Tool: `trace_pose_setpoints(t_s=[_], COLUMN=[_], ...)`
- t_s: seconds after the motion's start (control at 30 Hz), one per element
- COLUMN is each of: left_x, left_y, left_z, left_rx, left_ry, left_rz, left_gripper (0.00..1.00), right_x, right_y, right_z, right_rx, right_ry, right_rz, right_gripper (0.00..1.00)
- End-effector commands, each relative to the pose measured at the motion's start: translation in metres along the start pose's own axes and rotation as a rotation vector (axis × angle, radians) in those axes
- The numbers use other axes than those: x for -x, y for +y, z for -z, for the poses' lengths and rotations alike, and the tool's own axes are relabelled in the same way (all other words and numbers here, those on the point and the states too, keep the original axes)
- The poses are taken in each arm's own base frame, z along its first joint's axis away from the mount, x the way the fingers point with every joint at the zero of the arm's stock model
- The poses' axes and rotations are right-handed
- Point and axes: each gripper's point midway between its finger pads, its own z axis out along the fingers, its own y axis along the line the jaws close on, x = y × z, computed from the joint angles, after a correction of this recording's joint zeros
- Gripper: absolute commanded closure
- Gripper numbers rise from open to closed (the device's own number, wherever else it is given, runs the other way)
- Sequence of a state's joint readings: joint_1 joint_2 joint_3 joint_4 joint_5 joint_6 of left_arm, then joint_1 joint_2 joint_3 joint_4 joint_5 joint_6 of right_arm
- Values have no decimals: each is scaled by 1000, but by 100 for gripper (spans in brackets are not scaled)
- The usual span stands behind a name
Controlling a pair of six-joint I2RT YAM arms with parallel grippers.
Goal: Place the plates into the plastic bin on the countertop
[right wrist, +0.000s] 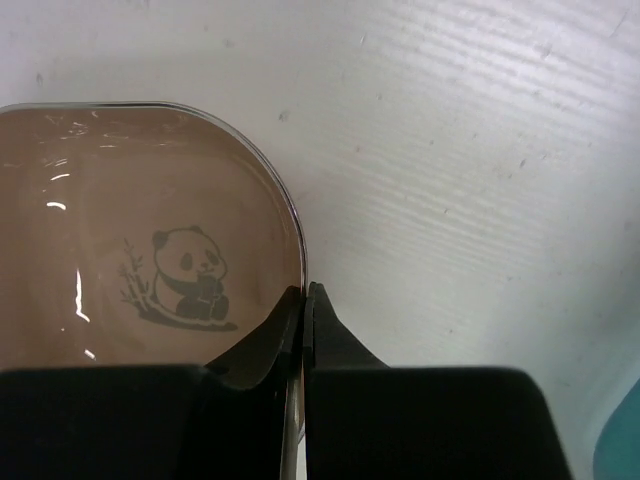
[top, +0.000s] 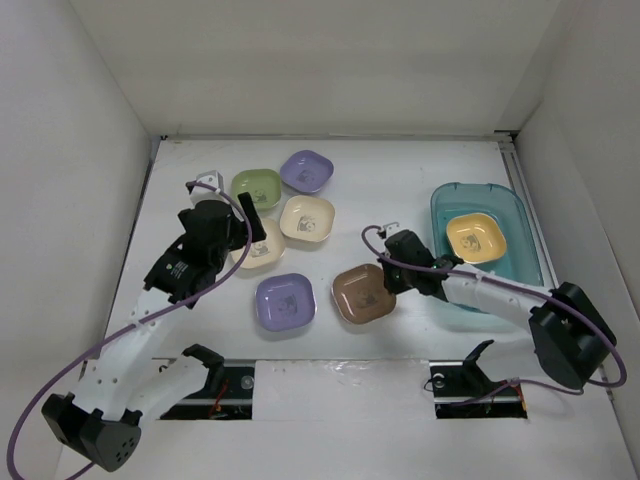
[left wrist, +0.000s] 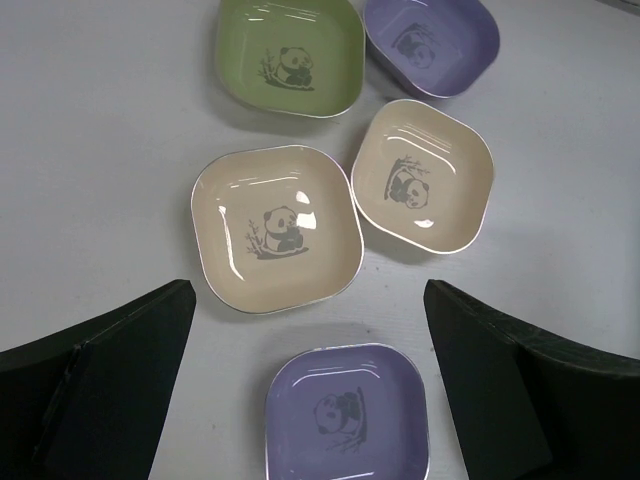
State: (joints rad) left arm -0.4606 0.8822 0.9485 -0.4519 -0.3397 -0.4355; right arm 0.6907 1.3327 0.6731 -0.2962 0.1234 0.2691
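Panda print (right wrist: 182, 282) on brown plate (right wrist: 80, 180) — right pincer (right wrist: 305, 297) on its rim

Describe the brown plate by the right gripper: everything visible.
The brown plate is a shallow rounded-square dish, glossy brown-pink, with a thin pale rim and a grey panda-with-bamboo print in its centre. It sits face up on the white countertop, outside the teal bin, between it and a lavender plate, touching neither. The right gripper is shut on its rim on the bin side, one finger inside, one outside.
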Motion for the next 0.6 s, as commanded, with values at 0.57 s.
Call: trace_pose_setpoints(t_s=[0.57], left_x=[-3], left_y=[26], left_z=[-17], left_rx=[210], left_ry=[22], left_rz=[17], left_gripper=[0], right_x=[160], right_y=[-215], right_z=[129], right_rx=[-341], right_ry=[-470], right_rz=[-467], right_gripper=[100])
